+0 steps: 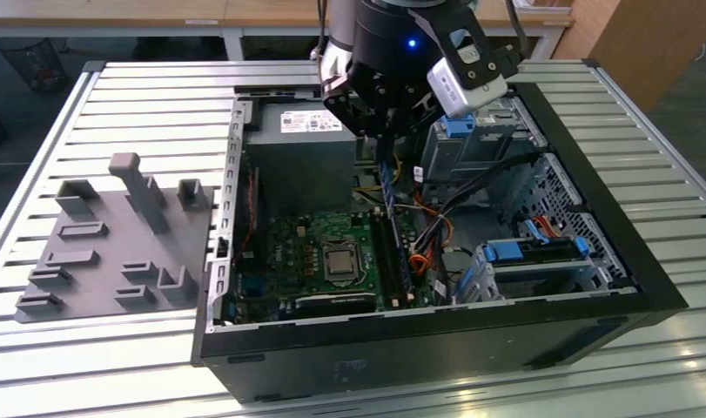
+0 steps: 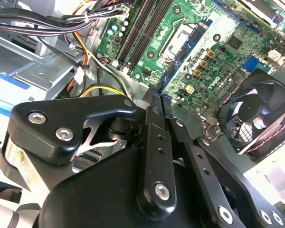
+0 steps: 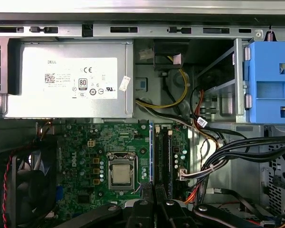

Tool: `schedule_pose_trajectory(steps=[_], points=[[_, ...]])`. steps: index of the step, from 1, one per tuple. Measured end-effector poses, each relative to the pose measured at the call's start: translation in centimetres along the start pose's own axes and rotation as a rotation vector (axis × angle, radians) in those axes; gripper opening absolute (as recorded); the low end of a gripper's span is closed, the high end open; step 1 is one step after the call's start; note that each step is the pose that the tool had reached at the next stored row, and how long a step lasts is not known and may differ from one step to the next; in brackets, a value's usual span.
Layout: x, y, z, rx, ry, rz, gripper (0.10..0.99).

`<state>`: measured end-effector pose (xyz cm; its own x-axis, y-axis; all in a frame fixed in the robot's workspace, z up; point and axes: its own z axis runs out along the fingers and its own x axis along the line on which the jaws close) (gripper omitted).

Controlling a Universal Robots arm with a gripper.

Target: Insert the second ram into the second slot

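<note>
Starting nearest the wrist, the gripper (image 2: 156, 97) is seen closed almost fully, and the second ram (image 3: 151, 156) is pinched between its fingers. The thin blue-green stick is viewed edge-on and hangs down from the fingertips. It is held above the motherboard (image 3: 85, 142) and is judged not yet seated. In the first wrist view its edge runs alongside the black memory slots (image 3: 165, 156), on the side of the processor socket (image 3: 119, 175). Whether it stands exactly over the second slot cannot be told, and neither can it be told whether a neighbouring slot is already filled.

Several risks are judged from this. If the stick is tilted in the fingers or set off to one side, its lower edge could be pressed on a slot wall or on the board, and the contacts could be damaged. If the notch is not matched, the slot itself would be loaded. With such a narrow pinch, the stick could also slip or rotate under pressure.

Further away, the black cable bundle (image 3: 237, 156) and the yellow wires (image 3: 175, 95) lie near the slots and could be caught by the wide gripper body. Beyond them the power supply (image 3: 69, 78) is seen inside the case (image 1: 446, 340), which rests on the slatted bench (image 1: 155, 96).
</note>
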<state>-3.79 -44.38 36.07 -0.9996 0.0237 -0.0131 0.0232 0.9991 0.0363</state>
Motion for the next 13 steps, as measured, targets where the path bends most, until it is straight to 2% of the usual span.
schedule_pose_trajectory(steps=[13], points=[[0.0, -0.01, 0.24, 0.0, 0.002, 0.0, 0.133]])
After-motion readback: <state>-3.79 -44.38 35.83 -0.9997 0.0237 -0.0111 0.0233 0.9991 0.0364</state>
